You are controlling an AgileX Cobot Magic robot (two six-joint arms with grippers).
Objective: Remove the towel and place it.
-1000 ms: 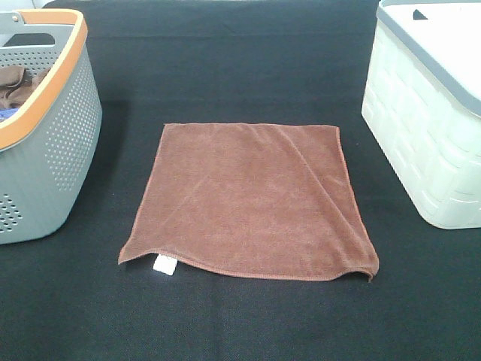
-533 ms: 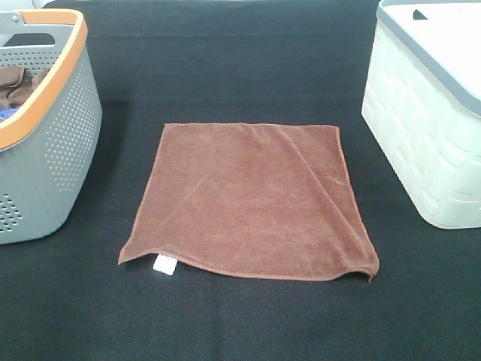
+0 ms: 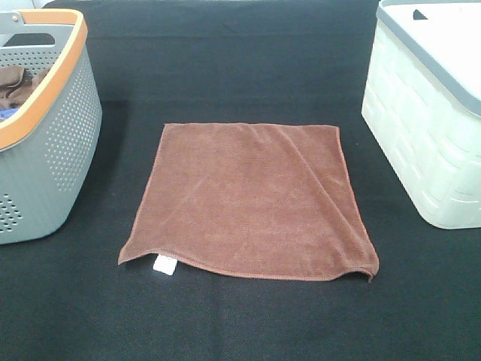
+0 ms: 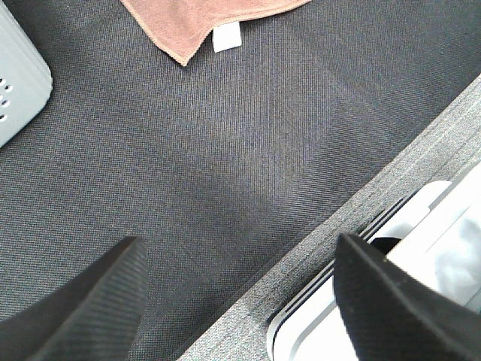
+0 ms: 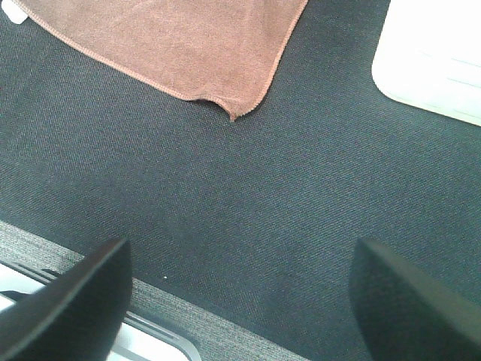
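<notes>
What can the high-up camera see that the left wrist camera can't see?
Only the exterior high view shows the whole brown towel spread flat, the white basket to its right, and the orange rim of the grey basket, with cloth inside.

Only the left wrist view shows the open left gripper, holding nothing, plus the table's grey edge.

Both show the black tablecloth, the towel's near-left corner with its white tag, and part of the grey basket.
</notes>
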